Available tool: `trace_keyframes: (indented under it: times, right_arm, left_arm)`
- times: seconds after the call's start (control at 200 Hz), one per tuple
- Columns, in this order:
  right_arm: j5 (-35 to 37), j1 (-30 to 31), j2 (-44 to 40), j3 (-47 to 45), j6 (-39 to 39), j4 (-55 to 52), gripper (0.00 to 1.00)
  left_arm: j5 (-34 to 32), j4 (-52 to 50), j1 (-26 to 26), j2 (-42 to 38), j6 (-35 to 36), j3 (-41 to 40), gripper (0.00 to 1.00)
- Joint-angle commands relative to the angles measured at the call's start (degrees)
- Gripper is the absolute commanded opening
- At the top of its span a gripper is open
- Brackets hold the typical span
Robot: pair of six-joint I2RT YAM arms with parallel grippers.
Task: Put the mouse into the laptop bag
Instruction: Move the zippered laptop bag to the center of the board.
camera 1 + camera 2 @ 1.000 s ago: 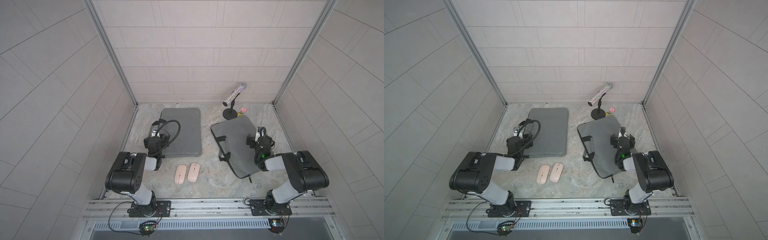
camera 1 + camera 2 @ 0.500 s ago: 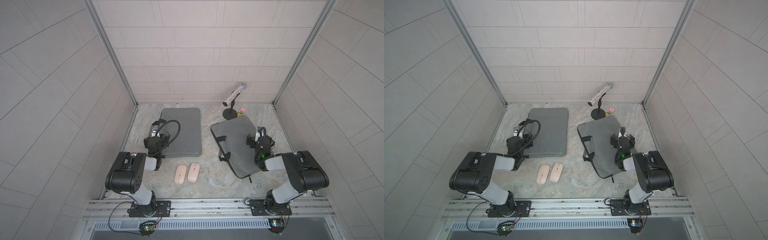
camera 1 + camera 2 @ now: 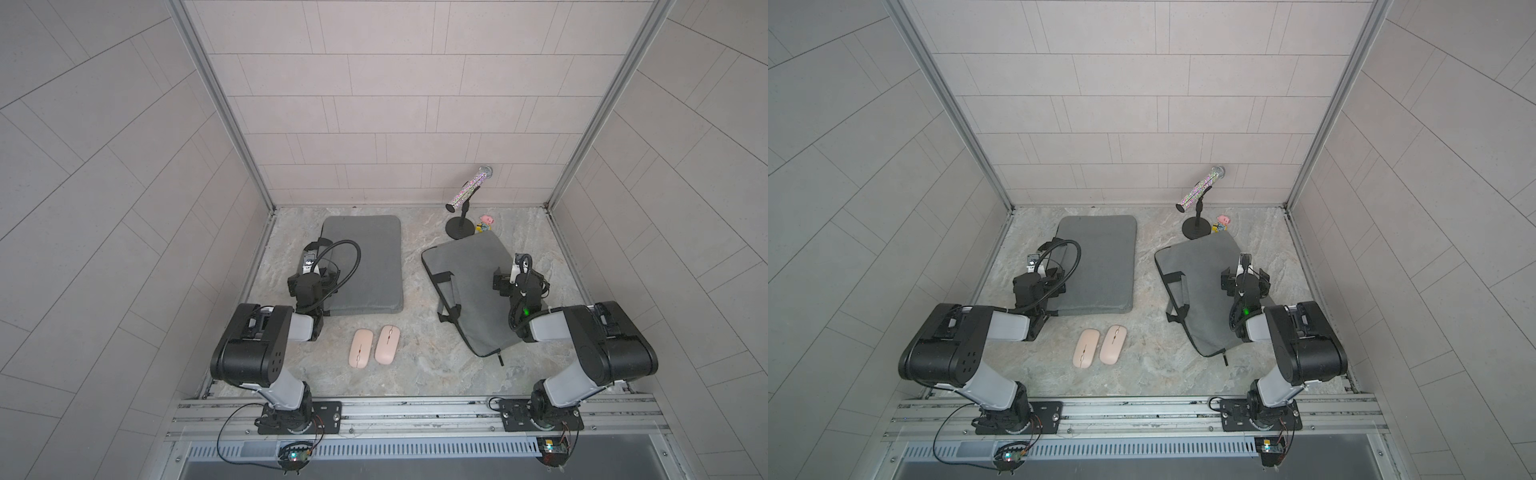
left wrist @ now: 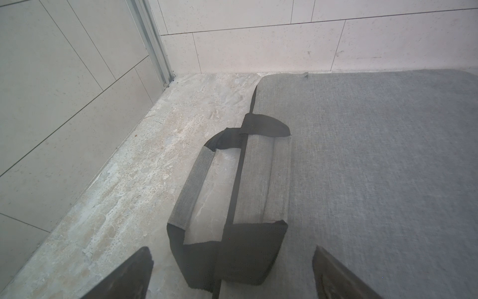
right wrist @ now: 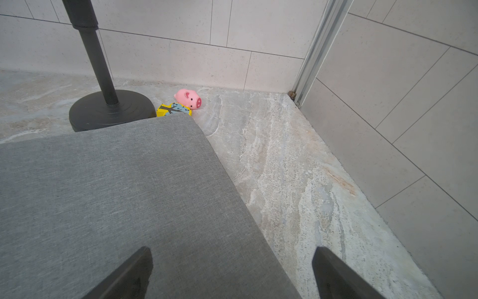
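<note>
Two pale pink mice lie side by side on the stone floor near the front, also in a top view. One grey laptop bag lies flat at the left. A second grey laptop bag lies tilted at the right, its handles toward the middle. My left gripper is open and empty above the left bag's handle strap, as a top view shows. My right gripper is open and empty over the right bag's outer edge.
A glittery microphone on a black stand sits at the back, touching the right bag's far corner. A pink pig toy and a yellow block lie beside it. Tiled walls close in on three sides.
</note>
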Motion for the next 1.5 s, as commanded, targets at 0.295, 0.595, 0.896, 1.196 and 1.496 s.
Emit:
trace_keyframes:
  times: [0.295, 0.595, 0.896, 1.196, 1.496]
  right_arm:
    - [12.25, 2.45, -15.05, -0.77, 0.65, -9.37, 1.00]
    - [12.97, -0.20, -44.95, 3.72, 27.87, -49.85, 1.00]
    - [-9.09, -2.90, -65.11, 1.29, 44.21, -67.82, 1.00]
    - [-4.77, -2.89, -60.76, 5.55, 40.70, -89.72, 1.00]
    - [-3.82, -2.87, -56.64, -0.89, 46.66, -85.39, 1.00]
  left_arm:
    - [1.71, 9.27, 0.10, -5.37, 0.98, -5.90, 1.00]
    - [7.00, -27.45, 0.18, -34.90, -12.61, 2.81, 1.00]
    - [23.69, -50.53, 6.19, -40.28, -60.53, 2.16, 1.00]
    - [34.01, -61.69, 8.57, -40.81, -55.52, 6.78, 1.00]
    - [34.22, -73.53, 8.64, -47.43, -45.53, 14.59, 1.00]
